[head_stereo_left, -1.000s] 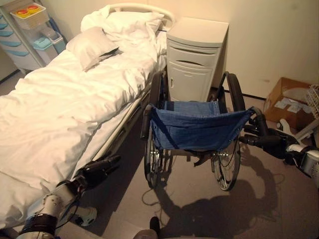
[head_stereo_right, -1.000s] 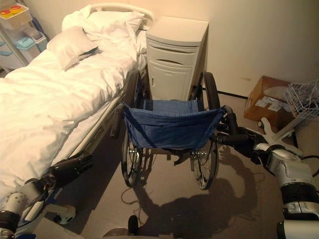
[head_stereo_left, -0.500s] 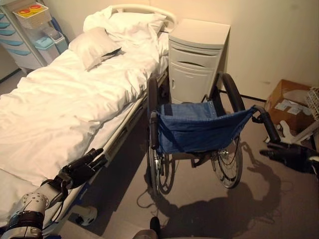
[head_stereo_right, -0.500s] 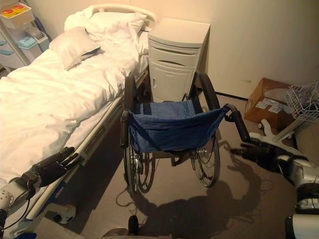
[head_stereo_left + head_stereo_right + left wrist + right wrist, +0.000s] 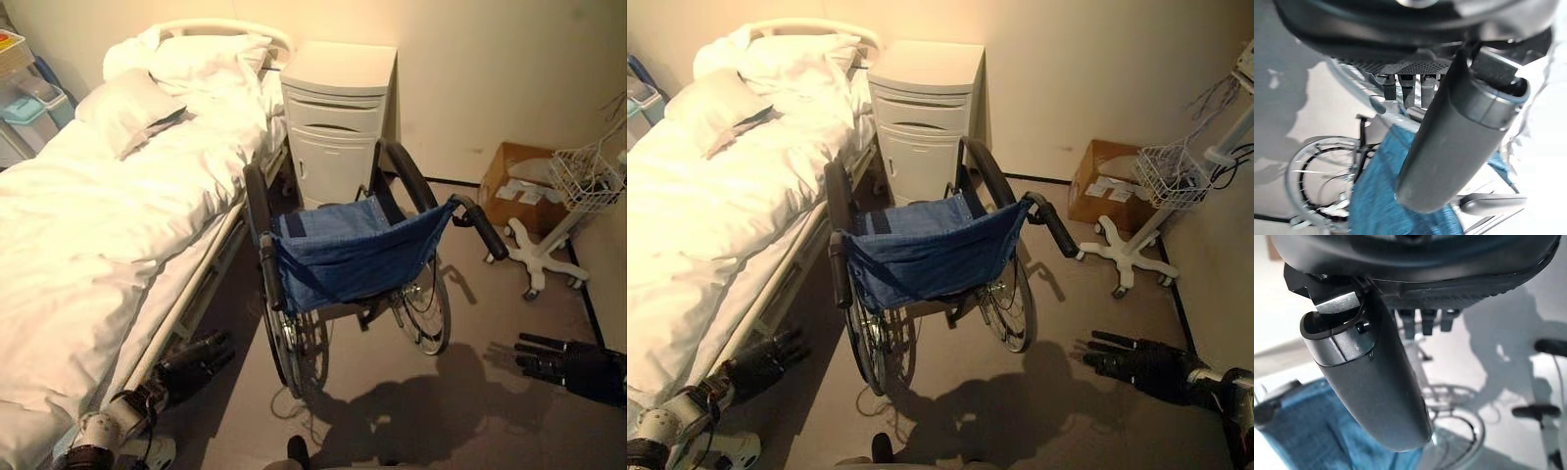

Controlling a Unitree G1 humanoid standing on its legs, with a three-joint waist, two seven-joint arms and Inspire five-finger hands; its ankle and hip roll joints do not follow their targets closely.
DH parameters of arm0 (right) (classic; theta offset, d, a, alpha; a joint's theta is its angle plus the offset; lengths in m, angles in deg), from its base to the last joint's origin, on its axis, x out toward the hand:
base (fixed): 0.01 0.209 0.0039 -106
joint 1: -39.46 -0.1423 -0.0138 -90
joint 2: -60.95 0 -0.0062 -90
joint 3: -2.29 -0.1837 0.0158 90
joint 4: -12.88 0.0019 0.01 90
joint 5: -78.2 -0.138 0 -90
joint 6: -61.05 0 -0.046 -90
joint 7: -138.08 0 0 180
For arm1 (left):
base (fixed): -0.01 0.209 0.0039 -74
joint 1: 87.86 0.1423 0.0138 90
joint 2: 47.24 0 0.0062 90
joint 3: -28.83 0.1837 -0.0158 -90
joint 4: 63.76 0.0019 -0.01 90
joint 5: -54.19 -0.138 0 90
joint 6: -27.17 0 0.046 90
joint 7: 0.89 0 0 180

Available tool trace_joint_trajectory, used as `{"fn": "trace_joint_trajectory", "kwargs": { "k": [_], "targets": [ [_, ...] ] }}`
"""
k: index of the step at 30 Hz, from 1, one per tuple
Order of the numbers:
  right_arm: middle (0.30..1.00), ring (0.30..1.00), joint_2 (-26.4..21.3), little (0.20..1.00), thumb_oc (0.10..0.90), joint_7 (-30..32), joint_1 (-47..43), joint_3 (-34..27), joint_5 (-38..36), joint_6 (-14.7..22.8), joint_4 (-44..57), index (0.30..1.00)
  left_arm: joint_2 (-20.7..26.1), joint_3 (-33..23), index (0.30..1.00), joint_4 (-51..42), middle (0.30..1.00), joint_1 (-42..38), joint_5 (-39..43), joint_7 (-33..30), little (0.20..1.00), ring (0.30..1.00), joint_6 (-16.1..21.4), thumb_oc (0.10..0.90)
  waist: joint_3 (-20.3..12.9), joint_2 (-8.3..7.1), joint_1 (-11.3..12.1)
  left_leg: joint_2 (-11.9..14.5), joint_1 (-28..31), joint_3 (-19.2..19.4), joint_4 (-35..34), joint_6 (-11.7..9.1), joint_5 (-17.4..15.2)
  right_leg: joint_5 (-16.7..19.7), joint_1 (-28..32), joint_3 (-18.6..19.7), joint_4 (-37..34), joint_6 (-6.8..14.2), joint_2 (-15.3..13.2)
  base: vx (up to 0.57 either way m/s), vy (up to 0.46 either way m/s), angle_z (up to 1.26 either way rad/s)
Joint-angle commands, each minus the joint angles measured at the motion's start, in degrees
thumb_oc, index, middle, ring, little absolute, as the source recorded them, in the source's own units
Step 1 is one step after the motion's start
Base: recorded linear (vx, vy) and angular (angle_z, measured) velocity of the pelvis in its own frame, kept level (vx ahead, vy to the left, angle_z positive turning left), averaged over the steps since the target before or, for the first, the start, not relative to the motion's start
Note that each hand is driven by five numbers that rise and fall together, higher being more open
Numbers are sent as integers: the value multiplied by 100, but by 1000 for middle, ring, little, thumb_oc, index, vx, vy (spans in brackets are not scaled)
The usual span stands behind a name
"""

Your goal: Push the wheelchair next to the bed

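The wheelchair, with a blue cloth seat and black push handles, stands close beside the white bed, its left wheel near the bed frame, its front towards the nightstand. It sits at a slant to the bed. My right hand hangs low at the right, open with straight fingers, well apart from the right push handle. My left hand is low by the bed's edge, open, short of the left push handle. The left wrist view shows the blue cloth and a wheel past the fingers.
A white nightstand stands against the wall just ahead of the wheelchair. A cardboard box and a white rolling stand with a wire basket sit at the right. Pillows lie at the bed's head.
My right hand has let go of the right push handle and drawn back low to the right. The wheelchair has swung its back away from the bed. The camera has shifted rightward.
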Motion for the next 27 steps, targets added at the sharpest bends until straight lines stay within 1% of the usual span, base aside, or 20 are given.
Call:
{"fn": "trace_joint_trajectory", "kwargs": {
  "k": [1,2,3,4,6,7,8,9,10,11,12,14,15,16,18,19,21,23,25,27],
  "targets": [
    [900,900,-245,900,800,-164,-317,-295,-222,256,-40,900,138,-151,900,-80,900,-220,-383,49,900,900,619,800,-335,-53,140,62,626,262,135,-310,-906,222,-504,-121,335,-39,37,-21,-20,-6],
    [900,900,-70,900,800,27,-323,-287,-434,272,28,900,34,-63,900,-52,900,-196,-724,-135,900,900,850,800,-325,-47,140,59,628,247,146,-299,-913,225,-503,-112,339,-41,34,-20,-15,-4],
    [900,900,1,900,800,142,-328,-282,-574,284,64,900,-10,-33,900,-38,900,-188,-874,-269,900,900,945,800,-323,-46,141,59,627,242,150,-294,-915,225,-502,-110,337,-43,34,-30,-14,-6],
    [900,900,398,900,800,583,-330,-247,-710,371,265,900,-202,53,900,-4,900,-133,-1176,-561,900,900,1205,800,-321,-25,140,52,621,232,172,-282,-922,225,-514,-103,352,-48,32,-35,-7,-6],
    [900,900,775,900,800,895,-302,-239,-745,445,382,900,-413,136,900,45,900,-74,-1648,-800,900,900,1366,800,-324,-3,146,48,602,220,198,-269,-928,217,-534,-98,378,-52,23,-32,1,-5],
    [900,900,1278,900,800,1230,-235,-198,-769,748,394,900,-691,283,900,116,900,-16,-2047,-1070,900,900,1632,800,-323,15,163,41,571,201,216,-248,-923,226,-550,-85,384,-62,16,0,0,0],
    [900,900,1589,900,800,1489,-188,-165,-711,978,381,900,-837,389,900,150,900,17,-2309,-1260,900,900,1820,800,-309,28,166,36,586,183,224,-239,-944,205,-532,-81,396,-57,15,0,0,0],
    [900,900,1782,900,800,1633,-167,-144,-654,1140,338,900,-927,462,900,192,900,23,-2487,-1340,900,900,1952,800,-303,33,168,33,588,176,228,-233,-949,202,-529,-76,400,-55,13,0,0,0],
    [900,900,2174,900,800,1997,-135,-70,-648,1538,111,900,-1159,638,900,334,900,2,-2784,-1419,900,900,2157,800,-305,52,182,30,580,167,235,-219,-960,202,-536,-77,407,-52,8,0,0,0],
    [900,900,2614,900,800,2274,-126,66,-507,2041,-239,900,-1425,859,900,487,900,4,-3208,-1513,900,900,2495,800,-315,76,208,26,562,147,227,-206,-960,214,-560,-61,405,-55,10,0,0,0],
    [900,900,2692,900,800,2331,-120,91,-505,2127,-309,900,-1456,893,900,529,900,6,-3282,-1532,900,900,2596,800,-318,79,213,25,557,143,228,-202,-963,214,-566,-58,409,-56,9,0,0,0],
    [900,900,3270,900,800,2848,-57,363,-525,2911,-661,900,-1704,1249,900,673,900,14,-3747,-1526,900,900,3247,800,-304,99,231,14,562,105,223,-179,-991,204,-577,-30,433,-52,13,0,0,0],
    [900,900,3373,900,800,2993,-35,424,-543,3011,-684,900,-1751,1307,900,662,900,20,-3805,-1530,900,900,3346,800,-301,102,234,12,561,101,223,-173,-996,204,-581,-24,437,-53,13,-24,23,3],
    [900,900,3668,900,800,3342,13,551,-583,3373,-790,900,-1880,1480,900,629,900,45,-3997,-1648,900,900,3714,800,-300,123,239,11,558,95,210,-168,-1008,197,-594,-7,444,-50,16,-20,35,1],
    [900,900,3901,900,800,3571,19,677,-592,3688,-972,900,-2024,1681,900,739,900,38,-4234,-1909,900,900,4123,800,-290,144,233,-4,573,87,202,-147,-1033,196,-609,18,464,-47,13,-13,42,-1],
    [900,900,4021,900,800,3764,25,765,-607,3915,-1042,900,-2093,1805,900,824,900,16,-4448,-2035,900,900,4378,800,-288,152,222,-11,579,88,198,-141,-1041,195,-620,31,479,-40,14,-10,39,-2],
    [900,900,4234,900,800,4098,65,963,-607,4218,-1117,900,-2255,2079,900,987,900,31,-4936,-2312,900,900,4661,800,-278,172,197,-29,577,85,199,-119,-1064,185,-647,69,505,-32,13,-24,51,-4],
    [900,900,4361,900,800,4387,96,1151,-420,4377,-1097,900,-2369,2238,900,1118,900,44,-4863,-2471,900,900,4672,800,-271,191,179,-35,566,79,205,-108,-1072,180,-666,82,526,-29,7,-23,49,-9],
    [900,900,4433,900,800,4472,124,1248,-383,4393,-1080,900,-2420,2263,900,1173,900,65,-4769,-2479,900,900,4662,800,-264,199,169,-48,559,72,210,-97,-1081,169,-674,91,539,-27,2,-15,44,-7],
    [900,900,4528,900,800,4518,176,1371,-352,4404,-1061,900,-2479,2274,900,1241,900,139,-4787,-2434,900,900,4763,800,-263,211,157,-67,548,58,223,-83,-1102,152,-689,115,554,-29,-1,-10,44,-9]
  ]
}}
